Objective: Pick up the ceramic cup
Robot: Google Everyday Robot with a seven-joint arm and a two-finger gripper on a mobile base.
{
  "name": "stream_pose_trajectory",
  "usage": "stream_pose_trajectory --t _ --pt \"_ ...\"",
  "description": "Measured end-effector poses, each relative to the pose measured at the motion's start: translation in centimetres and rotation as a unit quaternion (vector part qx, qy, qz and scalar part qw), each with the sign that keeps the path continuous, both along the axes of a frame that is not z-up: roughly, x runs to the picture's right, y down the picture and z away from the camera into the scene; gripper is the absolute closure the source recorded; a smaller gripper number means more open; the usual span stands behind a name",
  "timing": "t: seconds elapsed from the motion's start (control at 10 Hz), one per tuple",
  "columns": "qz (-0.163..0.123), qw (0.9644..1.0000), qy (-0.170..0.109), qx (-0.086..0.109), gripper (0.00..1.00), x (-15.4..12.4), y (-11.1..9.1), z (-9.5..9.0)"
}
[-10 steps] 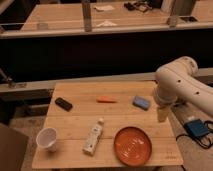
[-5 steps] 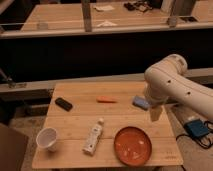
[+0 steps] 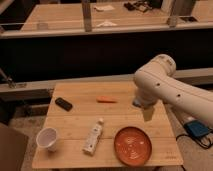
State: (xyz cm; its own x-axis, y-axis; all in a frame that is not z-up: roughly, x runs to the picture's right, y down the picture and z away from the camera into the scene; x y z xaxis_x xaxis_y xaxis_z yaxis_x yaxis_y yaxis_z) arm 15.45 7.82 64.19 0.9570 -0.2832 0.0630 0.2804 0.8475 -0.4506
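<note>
Ceramic, white and upright, the cup (image 3: 47,138) is seen at the worktop's (image 3: 75,120) front-left corner. A bottle (image 3: 93,136) and a plate (image 3: 132,145) are found further right. The claw (image 3: 147,113) is held open and empty above the right side, so the cup lies well to its left.

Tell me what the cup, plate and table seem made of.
The cup looks smooth white, probably ceramic. The plate is glossy orange, plastic or glazed ceramic. The table shows pale wood planks with seams. The claw hangs above the table's right side, behind the plate.
</note>
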Motion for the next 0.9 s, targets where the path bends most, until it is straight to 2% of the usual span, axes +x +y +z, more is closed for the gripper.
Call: stream_pose_trajectory --t 0.2,0.3,0.5,0.8,0.9 --pt "-0.016 0.9998 -0.009 0.006 0.2 -0.7 0.0 -0.2" --pt "-0.029 0.9994 -0.019 0.007 0.2 -1.9 -0.2 -0.3" --pt "-0.054 0.9976 -0.041 0.013 0.2 -4.7 -0.6 -0.5" --pt "-0.08 0.9948 -0.06 0.019 0.2 -6.1 -1.0 -0.9" --pt "-0.091 0.993 -0.071 0.021 0.2 -7.6 -1.1 -0.9"
